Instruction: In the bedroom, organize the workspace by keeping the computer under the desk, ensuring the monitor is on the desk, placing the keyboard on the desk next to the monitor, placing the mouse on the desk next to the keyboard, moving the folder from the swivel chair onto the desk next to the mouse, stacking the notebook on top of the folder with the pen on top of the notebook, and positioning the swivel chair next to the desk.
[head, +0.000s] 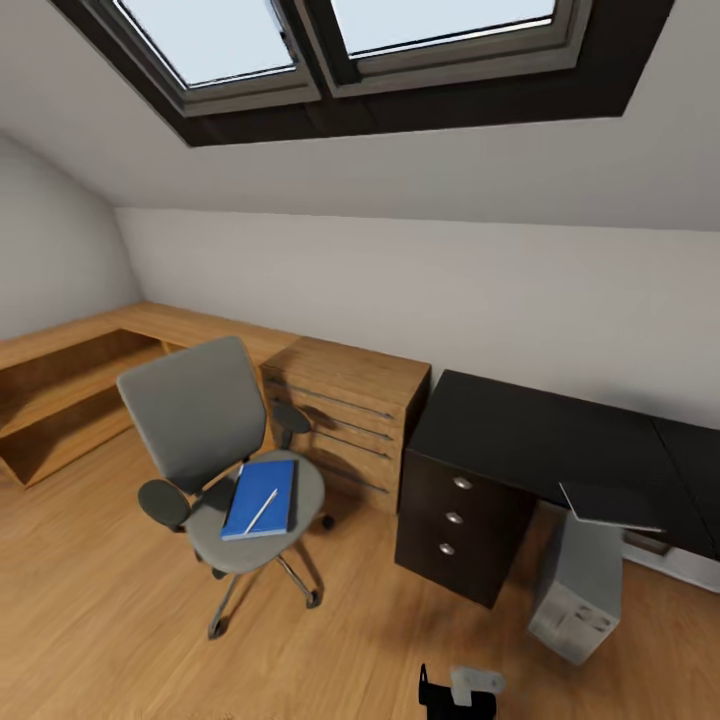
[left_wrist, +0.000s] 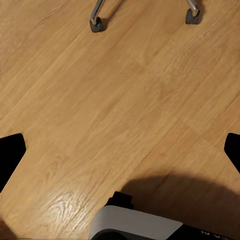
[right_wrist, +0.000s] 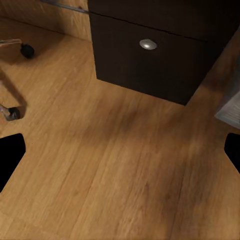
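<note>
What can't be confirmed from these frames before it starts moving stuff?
- Notebook: head view shows the pen lying on a blue rectangle, the folder, on the swivel chair; whether a notebook lies there too cannot be told.
- Desk: cut off by the right edge of the head view, so its far end is hidden.
- Computer: top hidden by a flat grey panel at the desk edge.
- Both wrist views: gripper fingertips cut off by the edges.

light: bright daylight from skylights (head: 340, 40) | shadows: soft on floor (head: 120, 620) | edges: wide-angle stretch
</note>
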